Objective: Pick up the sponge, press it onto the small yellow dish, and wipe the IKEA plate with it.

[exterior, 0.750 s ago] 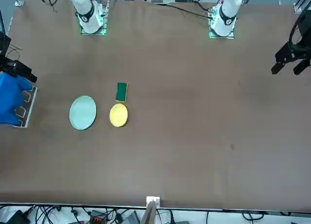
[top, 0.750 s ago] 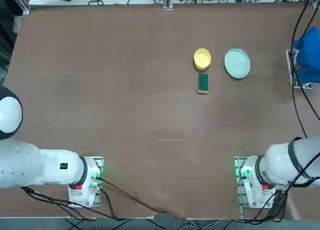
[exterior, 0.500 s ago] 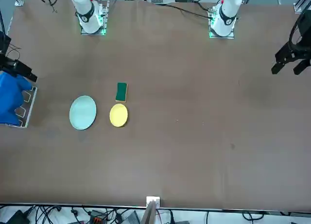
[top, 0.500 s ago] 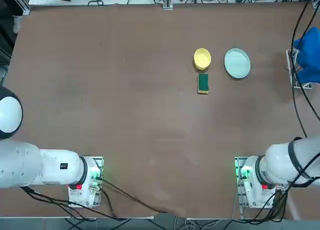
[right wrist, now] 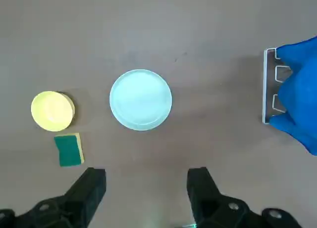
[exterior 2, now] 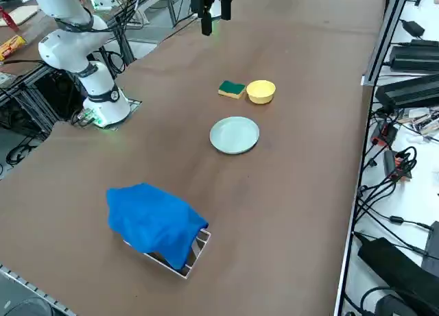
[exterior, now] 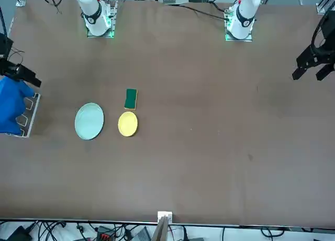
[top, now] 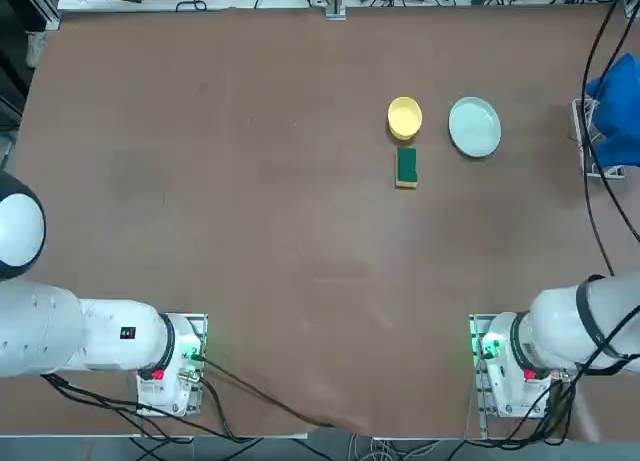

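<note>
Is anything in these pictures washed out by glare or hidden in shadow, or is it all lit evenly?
Top view: even light, faint shadows beside the small yellow dish and sponge. Right wrist view: the IKEA plate looks pale with a soft sheen; the open right end effector is dark in the foreground. Right side view: green glow at the arm's base.

On the counter (top: 200,181), the sponge (top: 405,167) lay just nearer the robot than the small yellow dish (top: 404,118); the IKEA plate (top: 474,127) sat beside the dish, rightward.

A brown tabletop (top: 250,231) is filling the room's middle, with black cables (exterior 2: 394,158) trailing along its edge.
</note>
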You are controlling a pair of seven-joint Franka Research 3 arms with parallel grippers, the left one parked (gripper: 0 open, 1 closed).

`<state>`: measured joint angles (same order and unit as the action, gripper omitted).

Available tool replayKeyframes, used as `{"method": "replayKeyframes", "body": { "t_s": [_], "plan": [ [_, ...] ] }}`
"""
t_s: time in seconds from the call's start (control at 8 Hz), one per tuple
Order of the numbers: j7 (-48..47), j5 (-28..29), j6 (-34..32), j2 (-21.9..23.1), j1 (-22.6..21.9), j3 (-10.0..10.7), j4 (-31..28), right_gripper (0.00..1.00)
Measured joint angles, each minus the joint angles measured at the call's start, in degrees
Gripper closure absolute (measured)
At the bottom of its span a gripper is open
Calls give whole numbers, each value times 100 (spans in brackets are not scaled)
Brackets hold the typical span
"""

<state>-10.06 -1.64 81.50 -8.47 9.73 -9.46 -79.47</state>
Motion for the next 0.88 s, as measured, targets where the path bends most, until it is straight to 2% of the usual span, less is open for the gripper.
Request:
{"method": "replayKeyframes", "body": {
  "t_s": [0.25, 0.38, 0.5, 0.88],
  "plan": [
    [-1, 2, -58, -3, -58, -55, -299, 0],
    [-97, 3, 203, 29, -169, -82, -639, 0],
    [-360, 5, 824, 162, -327, -106, -1220, 0],
    [-1658, 4, 3135, 811, -1072, -158, -3606, 0]
  ]
}}
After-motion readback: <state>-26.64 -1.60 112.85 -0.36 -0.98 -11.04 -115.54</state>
